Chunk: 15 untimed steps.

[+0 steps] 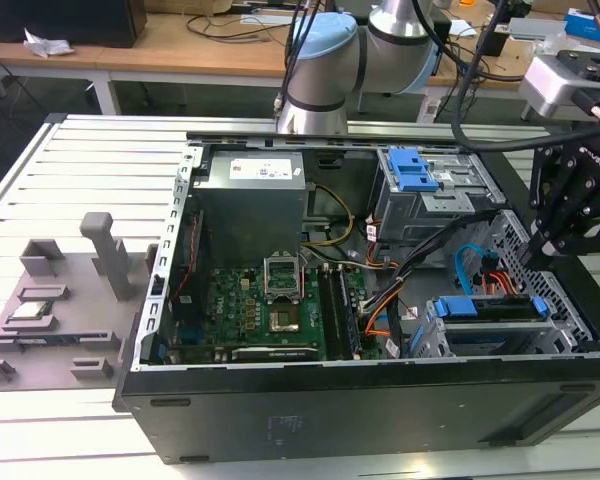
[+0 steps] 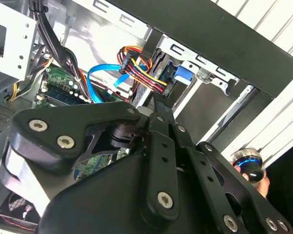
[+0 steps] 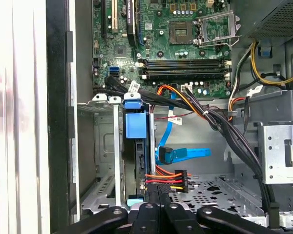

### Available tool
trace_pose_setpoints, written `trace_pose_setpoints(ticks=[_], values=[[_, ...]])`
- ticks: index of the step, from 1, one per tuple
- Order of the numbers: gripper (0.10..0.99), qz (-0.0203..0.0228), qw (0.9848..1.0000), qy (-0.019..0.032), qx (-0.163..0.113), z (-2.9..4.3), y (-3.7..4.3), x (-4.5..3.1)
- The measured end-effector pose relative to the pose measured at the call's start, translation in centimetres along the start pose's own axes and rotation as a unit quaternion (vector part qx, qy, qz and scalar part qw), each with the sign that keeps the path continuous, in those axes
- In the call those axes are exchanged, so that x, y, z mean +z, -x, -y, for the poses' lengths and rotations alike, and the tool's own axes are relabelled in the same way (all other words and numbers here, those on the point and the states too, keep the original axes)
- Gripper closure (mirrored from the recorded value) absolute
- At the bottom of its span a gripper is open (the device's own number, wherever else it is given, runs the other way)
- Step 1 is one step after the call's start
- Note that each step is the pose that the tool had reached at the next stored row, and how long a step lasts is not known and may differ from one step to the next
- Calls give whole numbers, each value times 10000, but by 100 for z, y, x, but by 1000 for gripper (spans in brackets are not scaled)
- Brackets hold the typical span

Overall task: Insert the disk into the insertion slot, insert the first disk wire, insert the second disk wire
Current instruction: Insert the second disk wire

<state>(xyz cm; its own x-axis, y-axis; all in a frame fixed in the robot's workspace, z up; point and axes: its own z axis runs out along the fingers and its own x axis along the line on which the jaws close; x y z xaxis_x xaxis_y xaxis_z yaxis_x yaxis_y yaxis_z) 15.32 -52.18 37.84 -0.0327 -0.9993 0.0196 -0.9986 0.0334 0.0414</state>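
Observation:
The disk point(image 3: 136, 163), in its bright blue carrier point(image 1: 490, 308), sits inside the insertion slot point(image 3: 100, 161), a silver perforated cage at the case's front corner. The first disk wire point(image 3: 172, 179), an orange, red, yellow and black bundle, ends in a black plug at the disk's end. My gripper point(image 3: 158, 195) is shut, its tips above and clear of that plug; in the second wrist view the gripper point(image 2: 158, 105) points at the same bundle point(image 2: 139, 73). The second disk wire point(image 3: 188, 153), flat and light blue, arches nearby point(image 1: 468, 262). Its plug lies close beside the disk; I cannot tell whether it is seated.
The open case holds a green motherboard point(image 1: 265, 305), a grey power supply point(image 1: 250, 205) and a taller grey cage with a blue latch point(image 1: 417, 170). Thick black cables point(image 3: 229, 136) run past the slot. A grey fixture plate point(image 1: 55, 300) lies at the exterior view's left. A hand point(image 2: 263, 183) is outside the case.

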Motion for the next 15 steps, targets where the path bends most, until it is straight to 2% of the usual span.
trace_pose_setpoints(ticks=[4, 6, 7, 8, 9, 12, 15], values=[[973, -1, 10000, 0, 0, 0, 0, -2], [851, 0, 10000, 0, 0, 0, 0, -2], [851, 0, 10000, 0, 0, 0, 0, -2], [784, 0, 10000, 0, 0, 0, 0, -3], [784, -1, 10000, 0, -1, 0, 1, -3], [784, -1, 10000, 0, 0, -22, 55, 9], [784, 0, 10000, 0, 0, -106, 161, 32]])
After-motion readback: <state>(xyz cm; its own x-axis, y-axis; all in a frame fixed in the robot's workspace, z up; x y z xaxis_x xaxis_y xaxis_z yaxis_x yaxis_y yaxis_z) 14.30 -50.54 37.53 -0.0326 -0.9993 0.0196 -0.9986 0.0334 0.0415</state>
